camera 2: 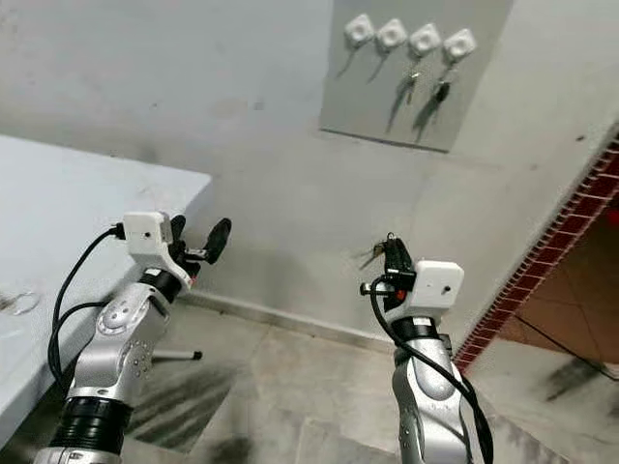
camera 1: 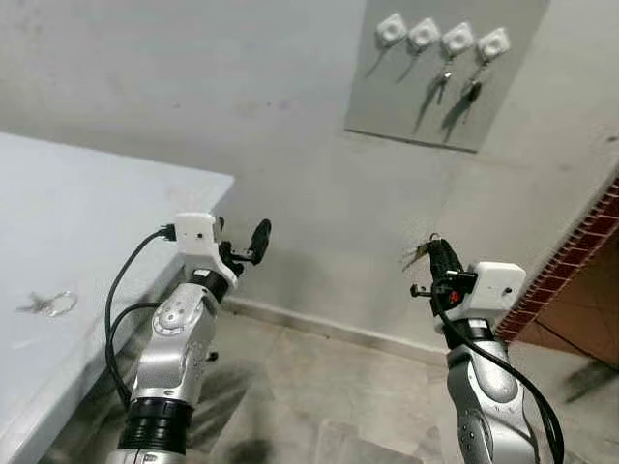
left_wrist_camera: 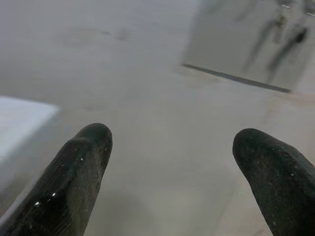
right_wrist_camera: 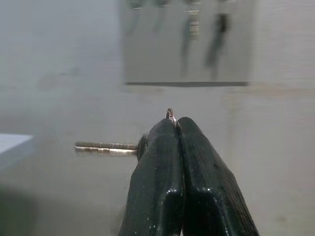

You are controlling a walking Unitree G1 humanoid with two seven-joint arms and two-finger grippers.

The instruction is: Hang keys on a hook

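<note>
Here the right gripper (right_wrist_camera: 176, 129) is pinching a small silver key on a metal ring (right_wrist_camera: 106, 148) between pressed-together fingers, holding it up well below the grey wall board with four white hooks (camera 1: 440, 39). The left gripper (camera 1: 253, 242) is hovering with fingers spread beside the pale grey table (camera 1: 116, 203), where another key ring (camera 1: 48, 305) is lying.

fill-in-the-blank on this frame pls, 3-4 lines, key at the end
1. The right hand is shut on a ____.
2. The board on the wall carries ____ white hooks.
3. The left hand is open and holds ____.
4. Another bunch of keys lies on the ____.

Missing words: key; four; nothing; table
</note>
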